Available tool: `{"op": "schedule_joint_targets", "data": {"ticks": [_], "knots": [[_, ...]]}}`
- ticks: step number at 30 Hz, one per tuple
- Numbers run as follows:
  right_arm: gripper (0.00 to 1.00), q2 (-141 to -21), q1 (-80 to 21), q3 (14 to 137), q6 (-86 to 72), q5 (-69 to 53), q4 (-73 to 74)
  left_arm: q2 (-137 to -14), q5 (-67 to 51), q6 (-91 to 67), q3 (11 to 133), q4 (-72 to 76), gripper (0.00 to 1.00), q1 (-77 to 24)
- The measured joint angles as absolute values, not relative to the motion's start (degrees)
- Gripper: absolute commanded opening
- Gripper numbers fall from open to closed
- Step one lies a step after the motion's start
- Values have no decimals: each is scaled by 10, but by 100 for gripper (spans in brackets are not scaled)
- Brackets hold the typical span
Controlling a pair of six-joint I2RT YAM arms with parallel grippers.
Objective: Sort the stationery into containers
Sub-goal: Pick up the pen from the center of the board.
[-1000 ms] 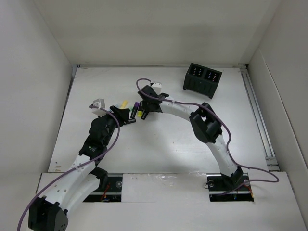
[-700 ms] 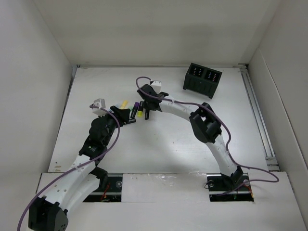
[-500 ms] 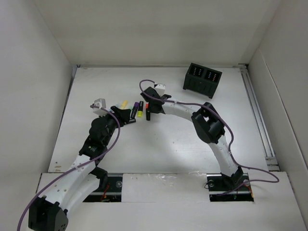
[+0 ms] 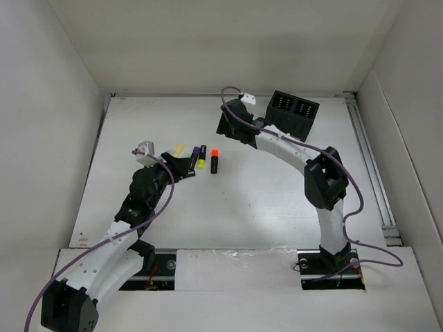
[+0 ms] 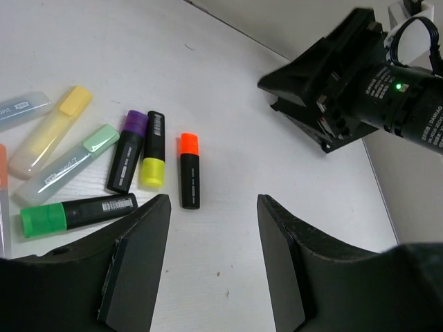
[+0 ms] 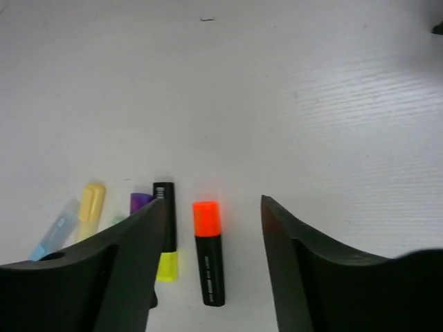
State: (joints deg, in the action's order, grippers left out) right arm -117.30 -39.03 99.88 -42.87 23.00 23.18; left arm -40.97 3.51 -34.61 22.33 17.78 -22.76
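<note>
Several highlighters lie in a cluster left of the table's middle. An orange-capped black one [image 4: 215, 161] [image 5: 189, 180] [image 6: 208, 252] lies apart on the right of it. Beside it are a black-and-yellow one [image 5: 153, 159] [image 6: 165, 232], a purple-capped one [image 5: 127, 161], a green-capped one [image 5: 76, 212], a yellow one [image 5: 50, 130] and pale translucent ones [image 5: 69, 162]. My left gripper [image 4: 183, 166] [image 5: 214, 200] is open and empty, just near of the cluster. My right gripper [image 4: 225, 130] [image 6: 213, 204] is open and empty, raised between the pens and the black two-compartment box [image 4: 291, 115].
White walls enclose the table on three sides. A metal rail [image 4: 370, 166] runs along the right edge. The right arm's wrist [image 5: 360, 76] shows in the left wrist view beyond the pens.
My right gripper has pulled back from the pen cluster, up and right toward the box, empty. The orange highlighter now lies uncovered on the table. The left arm has not moved.
</note>
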Motion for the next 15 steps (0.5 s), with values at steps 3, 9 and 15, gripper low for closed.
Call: {"op": "schedule_joint_targets", "data": {"ticks": [3, 9, 15], "knots": [[72, -1198, -399, 1023, -420, 229, 233, -415, 32, -346, 223, 179, 50, -228], [74, -1295, -434, 1076, -397, 223, 268, -416, 30, -346, 223, 179, 51, -228], [64, -1344, -450, 1106, -383, 223, 301, -416, 25, -346, 223, 179, 51, -228]]}}
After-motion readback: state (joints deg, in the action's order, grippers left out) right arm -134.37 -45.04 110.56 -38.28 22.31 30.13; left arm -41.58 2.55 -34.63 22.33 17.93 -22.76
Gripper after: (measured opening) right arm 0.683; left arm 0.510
